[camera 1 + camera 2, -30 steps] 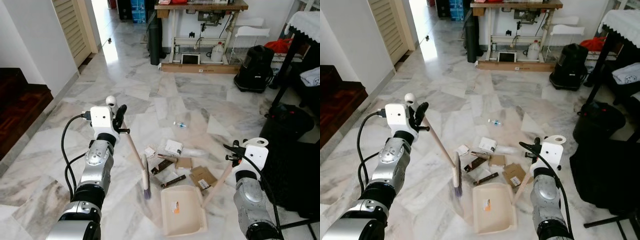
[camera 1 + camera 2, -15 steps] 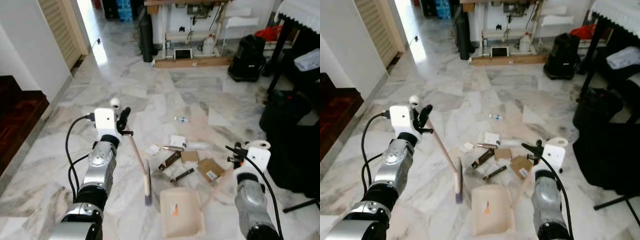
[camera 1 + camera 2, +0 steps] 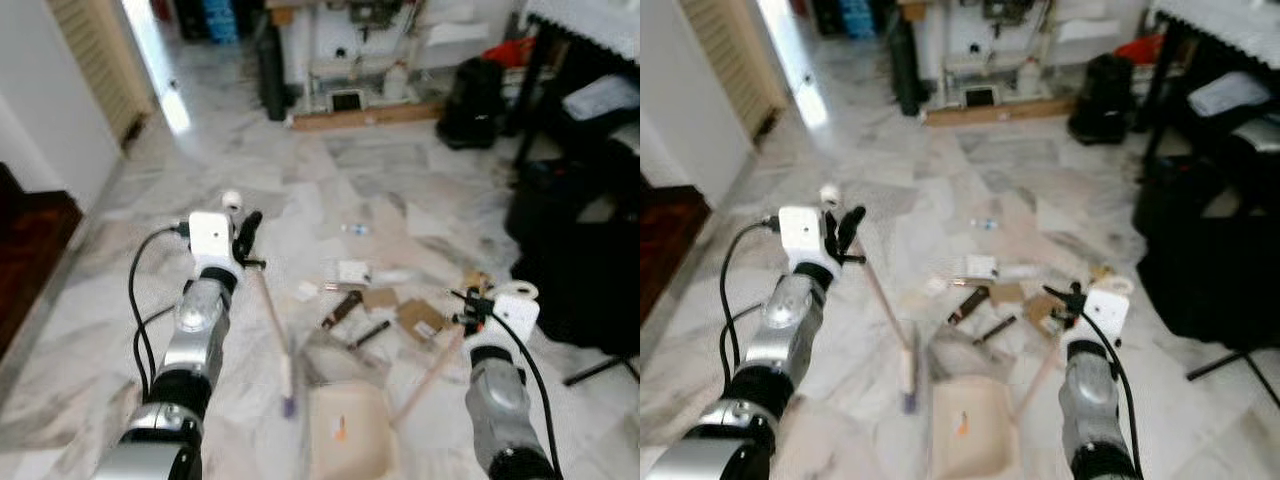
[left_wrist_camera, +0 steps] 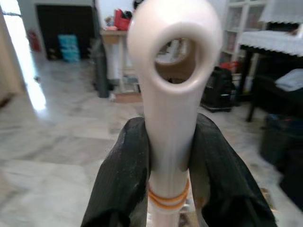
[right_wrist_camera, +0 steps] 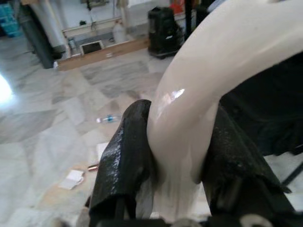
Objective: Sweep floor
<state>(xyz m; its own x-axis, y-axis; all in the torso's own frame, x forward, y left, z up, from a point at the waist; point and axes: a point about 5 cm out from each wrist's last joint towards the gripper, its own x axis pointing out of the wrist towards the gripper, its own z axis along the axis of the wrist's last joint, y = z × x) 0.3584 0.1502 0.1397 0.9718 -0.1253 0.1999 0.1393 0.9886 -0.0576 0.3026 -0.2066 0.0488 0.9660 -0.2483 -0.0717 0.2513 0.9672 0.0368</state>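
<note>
My left gripper (image 3: 244, 236) is shut on the cream handle of a small broom (image 3: 272, 325), whose bristle head rests on the marble floor left of the dustpan. In the left wrist view the fingers (image 4: 124, 175) clamp the broom handle (image 4: 169, 127) just below its hanging hole. My right gripper (image 3: 468, 310) is shut on the slanted handle of the cream dustpan (image 3: 345, 440), which lies flat on the floor between my arms. The right wrist view has black fingers (image 5: 125, 151) pressed on both sides of the dustpan handle (image 5: 189, 118). Scattered litter (image 3: 360, 300) of cardboard scraps, wrappers and a small bottle lies just beyond the pan.
A dark bag and black furniture (image 3: 575, 260) stand close on the right. A desk with cables (image 3: 350, 60) and a black vacuum (image 3: 472, 90) are at the far wall. A louvred door (image 3: 95, 60) and a dark step (image 3: 30, 230) are on the left.
The camera has moved back and tilted, blurring the picture, so the litter sits a little farther away and the room shifted. Both grippers keep their hold; broom and dustpan stay in much the same places.
</note>
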